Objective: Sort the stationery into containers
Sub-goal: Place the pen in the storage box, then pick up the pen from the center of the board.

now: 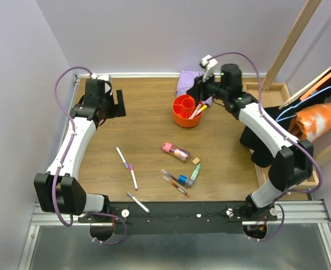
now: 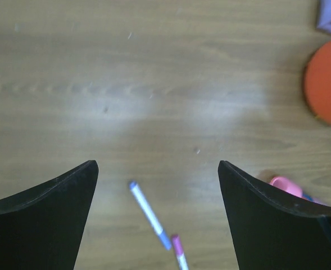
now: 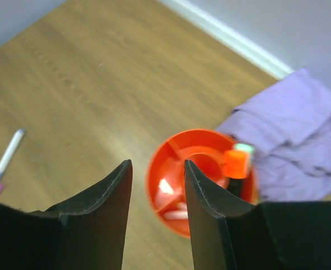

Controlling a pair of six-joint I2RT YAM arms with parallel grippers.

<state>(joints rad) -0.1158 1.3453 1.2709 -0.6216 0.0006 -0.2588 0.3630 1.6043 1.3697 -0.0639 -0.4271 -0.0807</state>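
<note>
Gaping round orange plastic cup point(image 1: 181, 120)

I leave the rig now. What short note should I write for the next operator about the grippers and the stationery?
Left gripper: open, empty, over the table.
Right gripper: open, empty, above the orange cup.
Done: a few items stand in the cup.
To do: white pens, pink tube, tan eraser, mint highlighter and thin pens lie loose.

cup point(image 1: 186, 111) on the table point(image 1: 143, 124), items point(image 1: 198, 109) standing in its right side, cloth point(image 1: 189, 81) just behind it, tube point(image 1: 176, 151) before it, eraser point(image 1: 196, 160) and highlighter point(image 1: 194, 175) farther before, loose pens point(image 1: 122, 157) before and left, tray point(image 1: 272, 85) to its right
</note>
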